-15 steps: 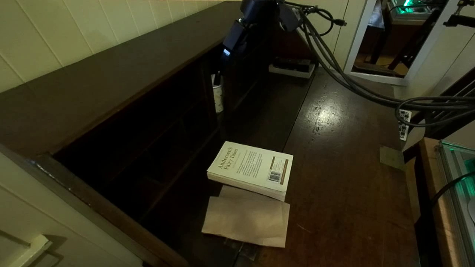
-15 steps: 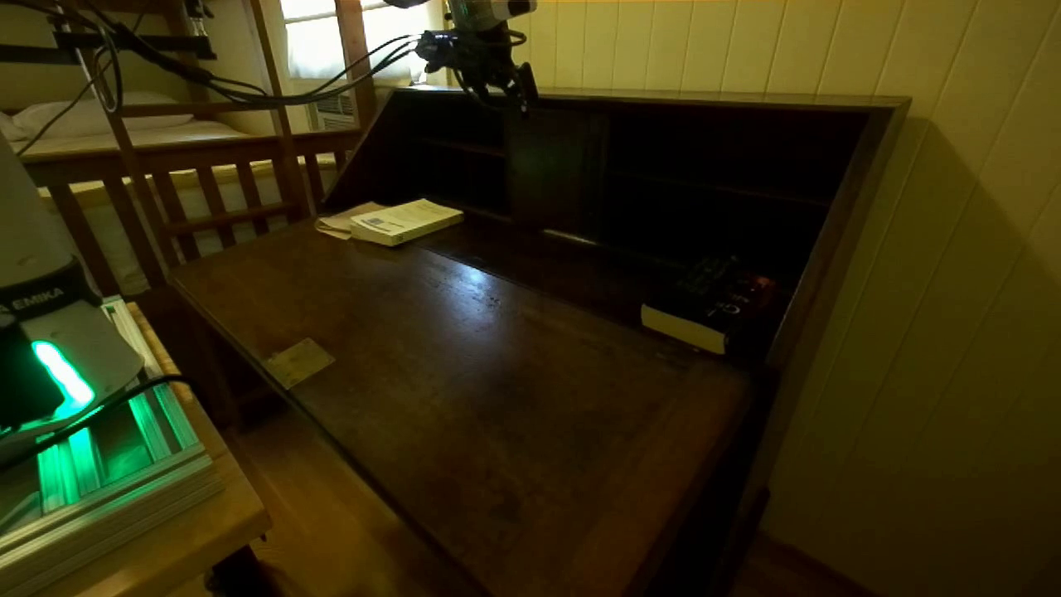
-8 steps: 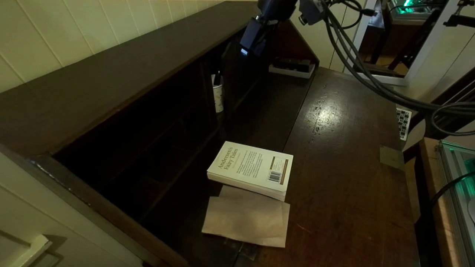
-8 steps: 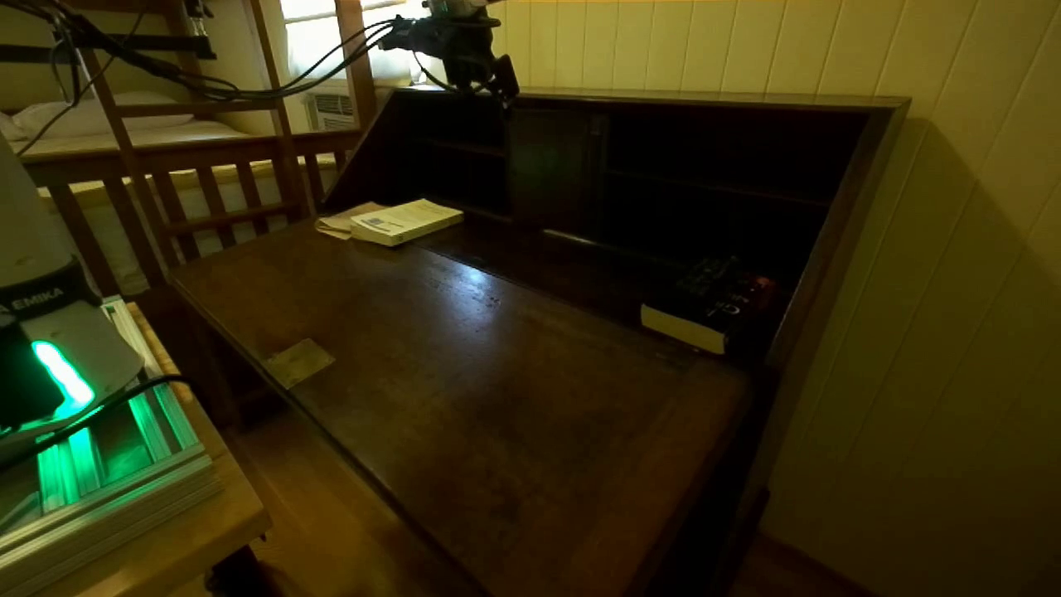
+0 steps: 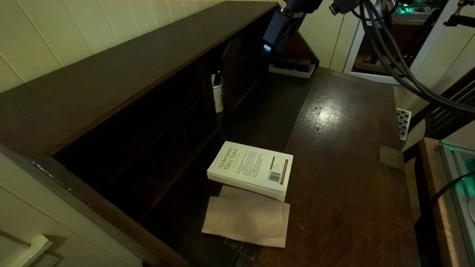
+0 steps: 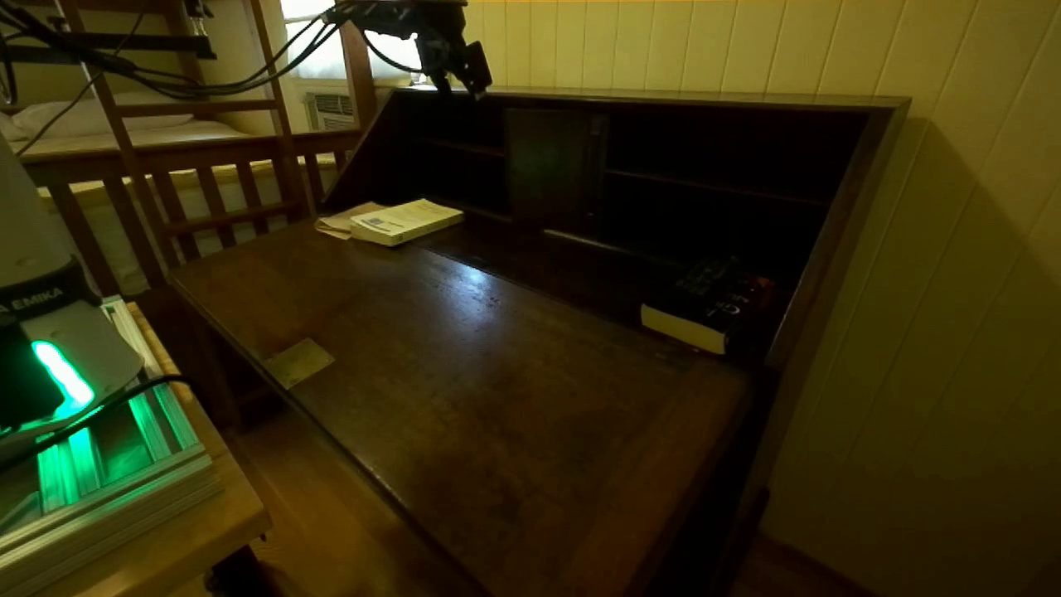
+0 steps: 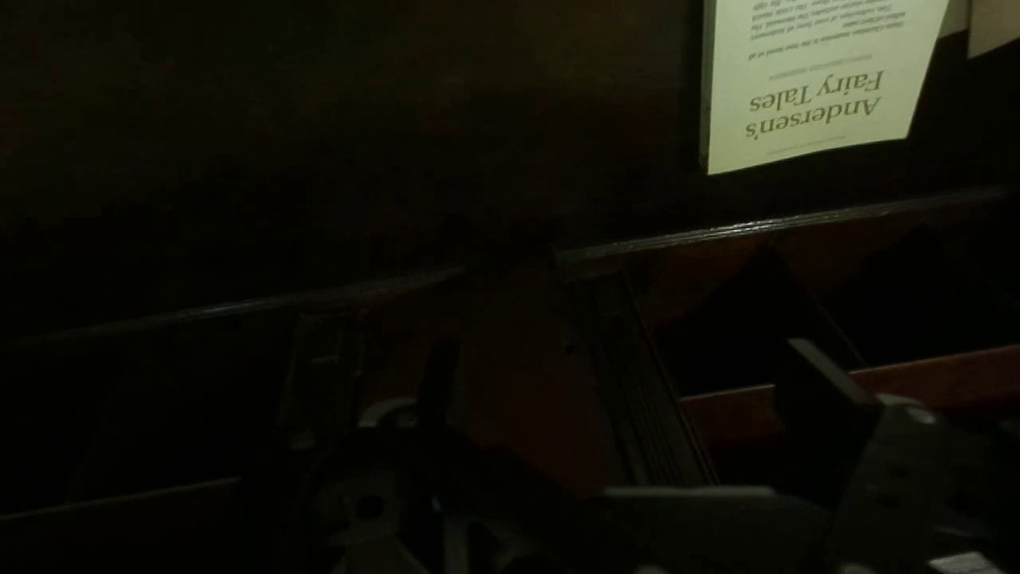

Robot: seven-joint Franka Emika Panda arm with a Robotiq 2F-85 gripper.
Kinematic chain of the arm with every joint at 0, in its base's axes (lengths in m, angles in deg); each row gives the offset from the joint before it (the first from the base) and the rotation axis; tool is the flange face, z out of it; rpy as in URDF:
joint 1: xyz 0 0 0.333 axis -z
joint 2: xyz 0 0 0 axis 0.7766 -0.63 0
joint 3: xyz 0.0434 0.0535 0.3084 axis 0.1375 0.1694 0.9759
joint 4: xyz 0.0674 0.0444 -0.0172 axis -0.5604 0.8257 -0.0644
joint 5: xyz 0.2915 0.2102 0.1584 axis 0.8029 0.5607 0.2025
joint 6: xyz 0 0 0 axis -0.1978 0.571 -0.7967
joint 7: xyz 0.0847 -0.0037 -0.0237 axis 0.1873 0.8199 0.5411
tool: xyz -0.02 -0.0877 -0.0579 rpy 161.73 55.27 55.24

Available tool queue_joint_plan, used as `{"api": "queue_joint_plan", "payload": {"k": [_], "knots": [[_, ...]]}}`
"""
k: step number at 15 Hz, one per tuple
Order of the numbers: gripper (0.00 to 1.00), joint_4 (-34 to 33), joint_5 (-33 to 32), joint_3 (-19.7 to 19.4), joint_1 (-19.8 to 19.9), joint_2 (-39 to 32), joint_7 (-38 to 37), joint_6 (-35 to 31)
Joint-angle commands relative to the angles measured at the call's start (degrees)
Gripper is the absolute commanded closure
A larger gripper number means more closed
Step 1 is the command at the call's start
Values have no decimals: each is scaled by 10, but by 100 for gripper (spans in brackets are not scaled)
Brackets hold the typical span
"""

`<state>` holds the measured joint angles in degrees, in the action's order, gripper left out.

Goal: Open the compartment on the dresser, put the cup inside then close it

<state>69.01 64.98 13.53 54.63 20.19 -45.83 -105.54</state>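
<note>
White cup (image 5: pixel 218 99) upright in the dresser's (image 5: pixel 118 70) compartment (image 5: pixel 216 65), gripper (image 7: pixel 625 363) released

The small tapered cup stands in the mouth of the compartment, between a dark wood divider (image 5: pixel 207 92) and the door (image 5: pixel 232 74), which stands ajar. A slender dark item (image 5: pixel 217 78) rises from the cup's rim. The gripper is released, its fingers (image 7: pixel 821 391) spread wide apart in the wrist view. In both exterior views it hangs high over the tabletop (image 6: pixel 464 398), apart from the door. Toward one end edge of the tabletop lies a white paperback (image 5: pixel 250 168), Andersen's Fairy Tales, with folded brown paper (image 5: pixel 245 222) right beside it. Near the back corner at the opposite end lies a thick dark-covered book (image 6: pixel 709 308). A brass-coloured plate (image 6: pixel 300 363) is set at the tabletop's front edge.
</note>
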Motion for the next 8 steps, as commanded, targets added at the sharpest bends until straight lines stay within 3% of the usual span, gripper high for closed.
{"api": "queue_joint_plan", "payload": {"k": [1, 3, 4, 8], "knots": [[0, 50, -25, -4, -3, 62, -26, 27], [0, 67, -27, -3, -4, 84, -32, 33], [0, 37, -9, -10, -11, 44, -12, 19], [0, 40, -10, -11, -12, 46, -12, 19]]}}
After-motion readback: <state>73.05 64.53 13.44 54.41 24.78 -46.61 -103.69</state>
